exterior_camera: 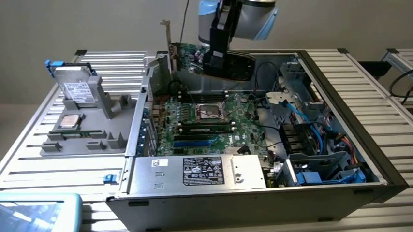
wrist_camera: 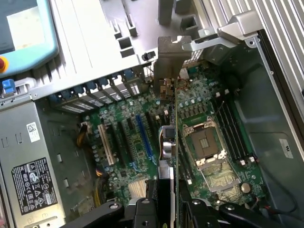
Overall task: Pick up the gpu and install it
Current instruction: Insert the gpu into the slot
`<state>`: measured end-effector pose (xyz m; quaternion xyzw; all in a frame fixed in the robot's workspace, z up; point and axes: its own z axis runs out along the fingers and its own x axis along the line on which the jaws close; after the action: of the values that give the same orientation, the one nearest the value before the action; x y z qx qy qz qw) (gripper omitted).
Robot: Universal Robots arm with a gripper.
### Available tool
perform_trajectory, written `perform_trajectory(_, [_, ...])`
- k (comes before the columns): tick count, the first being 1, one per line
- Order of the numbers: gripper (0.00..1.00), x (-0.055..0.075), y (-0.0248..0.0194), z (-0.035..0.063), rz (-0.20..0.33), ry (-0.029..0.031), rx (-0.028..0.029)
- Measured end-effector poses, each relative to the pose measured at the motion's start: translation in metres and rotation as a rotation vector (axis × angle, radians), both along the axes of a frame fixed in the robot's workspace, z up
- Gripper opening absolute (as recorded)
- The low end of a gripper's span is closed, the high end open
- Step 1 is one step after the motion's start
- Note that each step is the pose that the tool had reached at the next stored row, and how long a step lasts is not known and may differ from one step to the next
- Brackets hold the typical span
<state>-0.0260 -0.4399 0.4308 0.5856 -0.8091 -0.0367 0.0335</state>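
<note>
One gripper (exterior_camera: 216, 60) is clamped on the gpu (exterior_camera: 242, 65), holding it on edge in the air above the far end of the open case (exterior_camera: 348, 96), over the motherboard (exterior_camera: 206, 130), with its silver bracket (wrist_camera: 173, 54) toward the exterior view's left. No print can be read: the black label (exterior_camera: 202, 170) on the near power supply (exterior_camera: 145, 176) carries white text and logos too fine to make out, likewise the white label on the drive (exterior_camera: 76, 87) standing in the tray (exterior_camera: 116, 130) at the exterior view's left. The arm (exterior_camera: 248, 17) is cut off at the frame's edge
</note>
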Motion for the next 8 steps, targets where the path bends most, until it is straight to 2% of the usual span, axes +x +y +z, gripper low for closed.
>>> perform_trajectory(8, [0.28, 0.0, 0.0, -0.0014, 0.123, -0.0186, -0.0162])
